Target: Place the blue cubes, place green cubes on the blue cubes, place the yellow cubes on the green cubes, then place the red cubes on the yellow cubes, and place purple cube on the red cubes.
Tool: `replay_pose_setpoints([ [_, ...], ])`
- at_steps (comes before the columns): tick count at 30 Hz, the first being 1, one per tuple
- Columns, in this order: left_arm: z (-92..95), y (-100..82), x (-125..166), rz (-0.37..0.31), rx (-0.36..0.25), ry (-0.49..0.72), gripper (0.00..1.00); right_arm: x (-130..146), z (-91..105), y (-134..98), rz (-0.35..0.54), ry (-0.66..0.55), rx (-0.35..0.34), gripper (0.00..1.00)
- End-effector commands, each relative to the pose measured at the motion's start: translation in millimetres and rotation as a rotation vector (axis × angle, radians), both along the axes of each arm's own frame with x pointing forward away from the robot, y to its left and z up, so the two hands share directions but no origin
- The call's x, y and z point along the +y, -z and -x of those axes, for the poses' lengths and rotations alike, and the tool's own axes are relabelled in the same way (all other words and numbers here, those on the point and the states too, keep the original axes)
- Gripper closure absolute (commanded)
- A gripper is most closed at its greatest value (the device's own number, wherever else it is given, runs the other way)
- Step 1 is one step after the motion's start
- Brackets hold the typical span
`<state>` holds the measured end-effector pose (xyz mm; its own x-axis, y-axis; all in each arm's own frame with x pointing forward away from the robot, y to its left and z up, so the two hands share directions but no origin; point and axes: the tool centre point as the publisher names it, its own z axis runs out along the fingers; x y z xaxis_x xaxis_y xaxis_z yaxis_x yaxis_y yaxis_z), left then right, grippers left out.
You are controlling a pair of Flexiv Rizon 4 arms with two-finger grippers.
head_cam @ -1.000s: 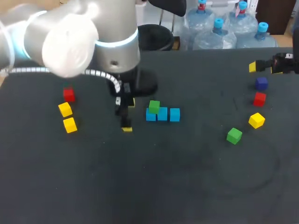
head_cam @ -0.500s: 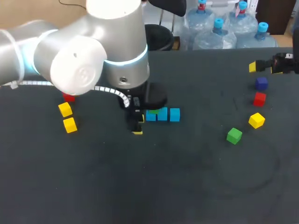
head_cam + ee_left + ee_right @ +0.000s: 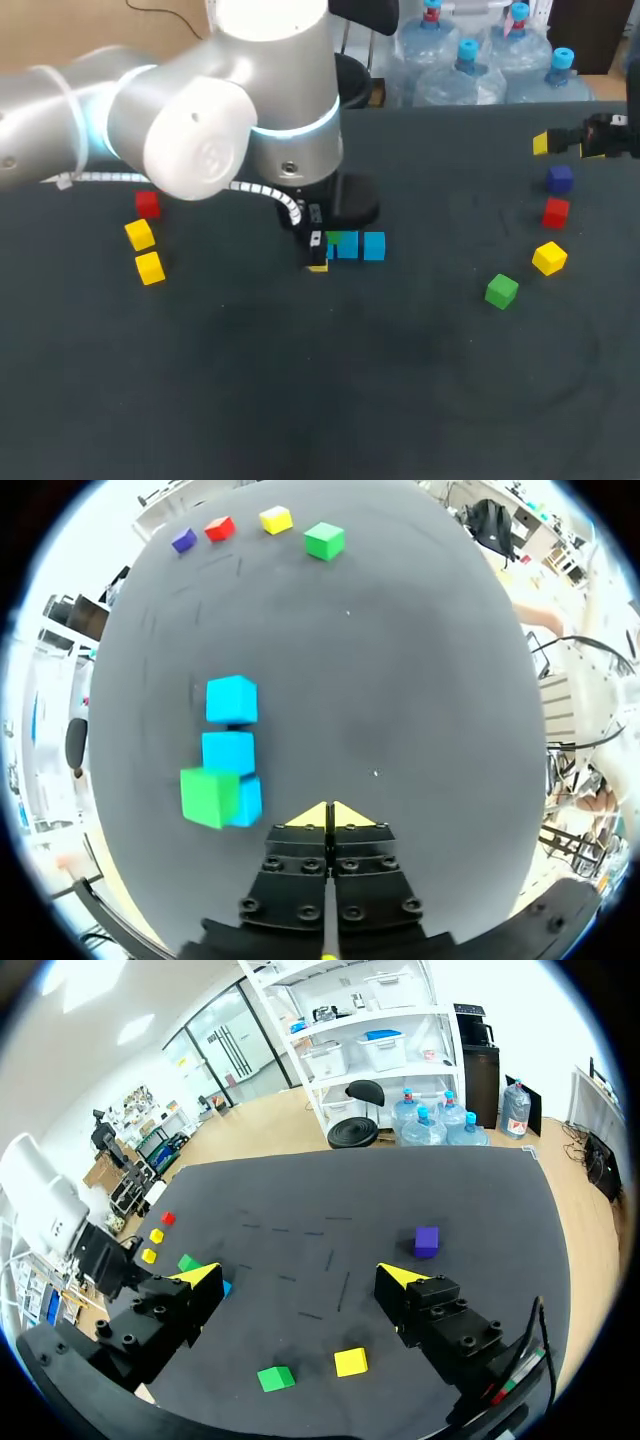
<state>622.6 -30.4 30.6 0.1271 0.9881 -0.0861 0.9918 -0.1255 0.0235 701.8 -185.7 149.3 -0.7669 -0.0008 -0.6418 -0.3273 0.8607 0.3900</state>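
Your left tool (image 3: 317, 265) just beside the blue cubes (image 3: 362, 245), a green cube (image 3: 501, 291) well apart, your right tool (image 3: 565, 146) near the purple cube (image 3: 559, 179)

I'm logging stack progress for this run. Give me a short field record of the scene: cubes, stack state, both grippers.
left gripper: shut, empty, beside the row
right gripper: open, empty
blue cubes: three in a row
green cube: on the end blue cube nearest the left gripper
loose, right side: purple cube, red cube, yellow cube, second green cube
loose, left side: another red cube, two yellow cubes
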Motion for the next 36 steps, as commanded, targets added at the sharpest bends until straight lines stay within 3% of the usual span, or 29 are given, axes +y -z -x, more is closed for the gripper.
replay_pose_setpoints([
  [1,-7.3,3.3,-15.9,-0.012,0.004,0.016,1.00,-0.1,0.6,-0.4,0.002,0.001,0.000,0.00],
  [20,-36.1,14.8,-31.4,-0.047,-0.020,0.033,1.00,-0.1,0.6,-0.4,0.002,0.001,0.000,0.00],
  [36,-44.5,15.0,-31.7,-0.040,-0.031,0.014,1.00,-0.1,0.6,-0.4,0.002,0.001,0.000,0.00],
])
